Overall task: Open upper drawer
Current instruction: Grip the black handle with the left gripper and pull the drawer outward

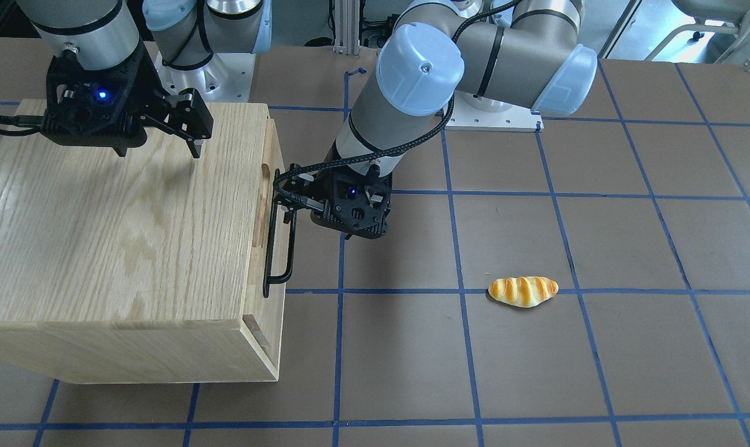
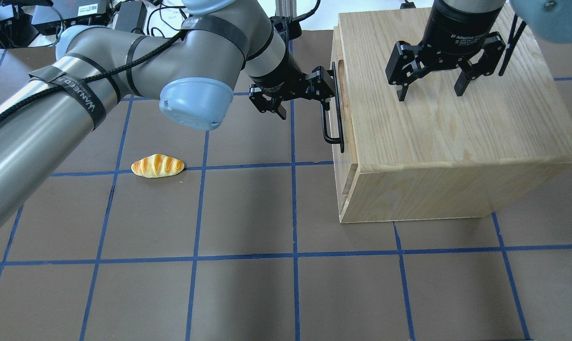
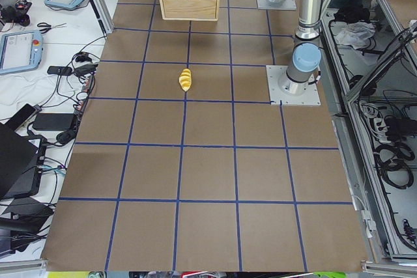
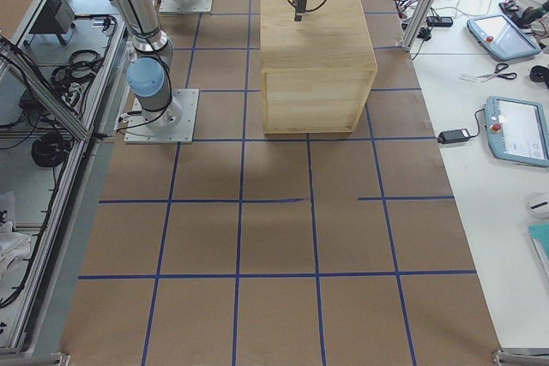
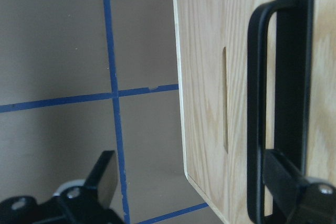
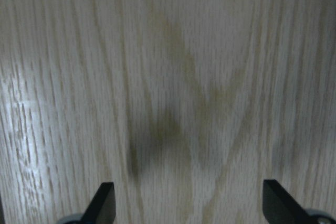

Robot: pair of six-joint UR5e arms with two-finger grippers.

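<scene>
The upper drawer (image 5: 210,103) is the pale-wood front panel at the top of the oak cabinet (image 2: 456,132), with an oblong slot and a long black bar handle (image 5: 260,103). The handle also shows in the overhead view (image 2: 333,124) and the front-facing view (image 1: 280,248). None of the drawer's interior shows. My left gripper (image 2: 304,94) is open at the handle's far end. One finger (image 5: 294,187) lies against the bar; the other (image 5: 102,174) hangs over the table, away from the panel. My right gripper (image 2: 428,90) is open and empty just above the cabinet top.
A toy bread roll (image 2: 157,166) lies on the brown mat to the left of the cabinet, apart from both arms. The cabinet (image 1: 114,223) stands on the mat with blue tape grid lines. Both arm bases are mounted at the robot's side of the table.
</scene>
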